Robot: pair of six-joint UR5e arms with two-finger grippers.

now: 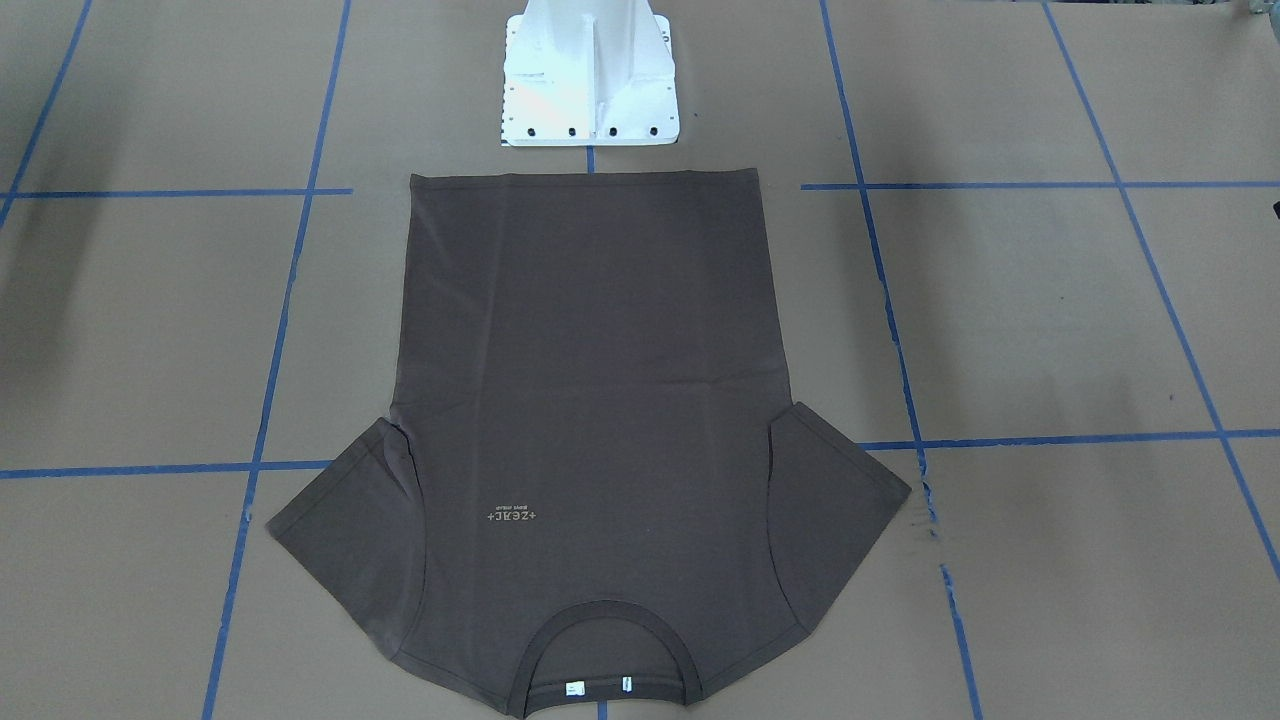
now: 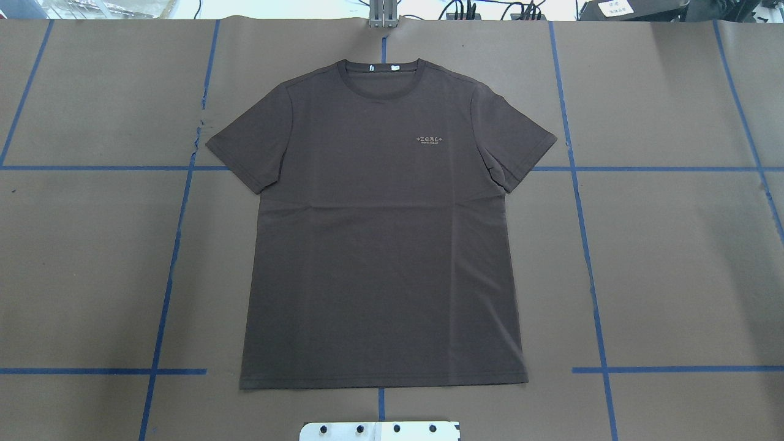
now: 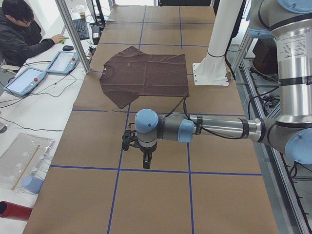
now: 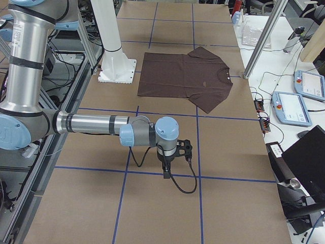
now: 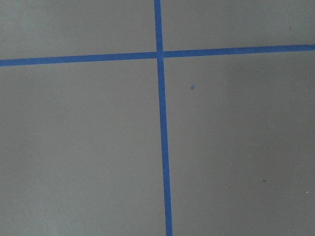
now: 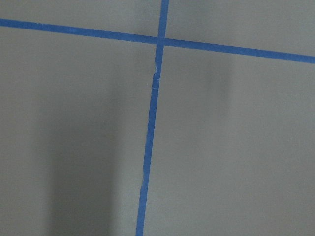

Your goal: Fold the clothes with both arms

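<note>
**Front-facing view.** T-shirt (image 1: 585, 380) lies flat and face up on the brown surface (image 1: 1050, 320). Its hem (image 1: 585, 178) sits just in front of the white pedestal (image 1: 588, 75), and its collar (image 1: 610, 625) is on the far side from the robot. It is centred on the pedestal, likely so both arms get an equal reach. No arm in frame.

**Overhead view.** Both sleeves (image 2: 245, 153) are spread out to left and right, with only faint creases across the chest. Nothing is folded yet, so the task looks to be at its start. The shirt lies roughly square to the blue tape lines (image 2: 588, 257), which could serve as fold guides.

**Left side view.** Left arm (image 3: 219, 127) stretches out low over bare surface, well apart from the shirt, which lies beyond it. Left claw (image 3: 146, 161) points down above the surface and carries nothing. Cannot tell from here whether it is released or clenched.

**Right side view.** Right arm (image 4: 96, 123) mirrors that pose at the other end. Right claw (image 4: 166, 173) hangs over a tape line, empty, and its state cannot be told either. Holding both arms out at the ends probably keeps the shirt unobstructed for the fixed cameras.

**Wrist views.** Each shows only brown surface and a tape crossing, with no cloth and no fingers.
</note>
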